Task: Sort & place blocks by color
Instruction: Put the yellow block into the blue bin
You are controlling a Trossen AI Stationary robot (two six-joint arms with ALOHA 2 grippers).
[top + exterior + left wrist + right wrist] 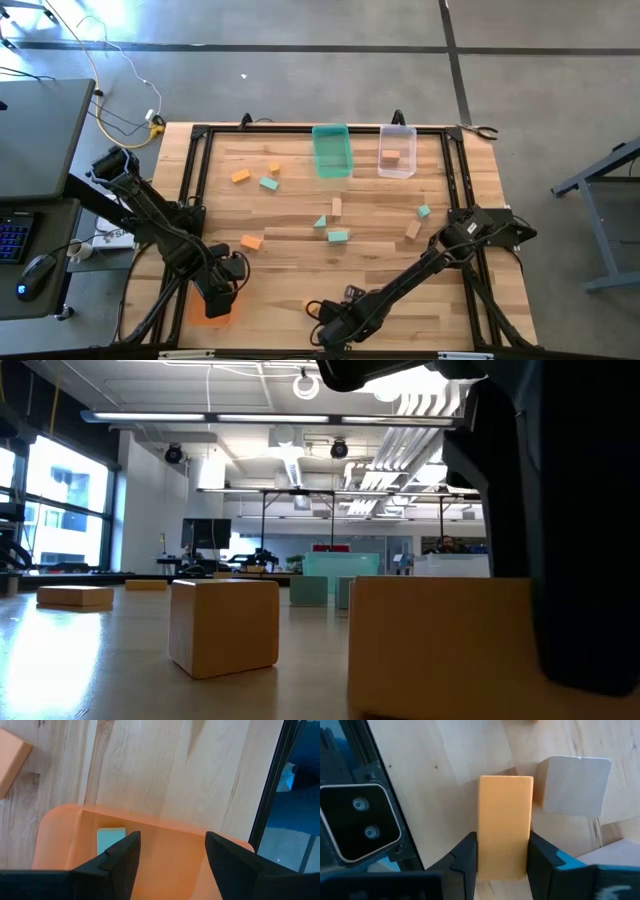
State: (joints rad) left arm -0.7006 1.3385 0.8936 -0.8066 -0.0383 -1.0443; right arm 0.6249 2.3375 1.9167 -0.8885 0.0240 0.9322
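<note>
Two grippers in my inventory at this moment.

Right gripper (pixel 502 857): low at the near edge of the table (pixel 300 225), fingers set on either long side of an orange block (pixel 504 822). Block's long axis runs straight out ahead between the fingers, so it is lined up with the grip rather than across it. Pads look to be touching both faces; I judge it grasped, or a hair short of it. A tan block (pixel 575 785) sits just beside the orange one, touching or nearly so at one corner (worth watching when I lift).

Left gripper (pixel 170 865): released, holding nothing, hovering over the orange bin (pixel 65 835) at the near left corner. A small pale teal patch shows on the bin floor; I cannot tell what it is.

Relation the next move turns on: orange bin lies to the left of the held block along the near edge, with the left arm parked above it.

Remaining stock: loose blocks scattered mid-table, teal bin (pixel 332 152) and clear bin (pixel 397 150) at the far edge.
</note>
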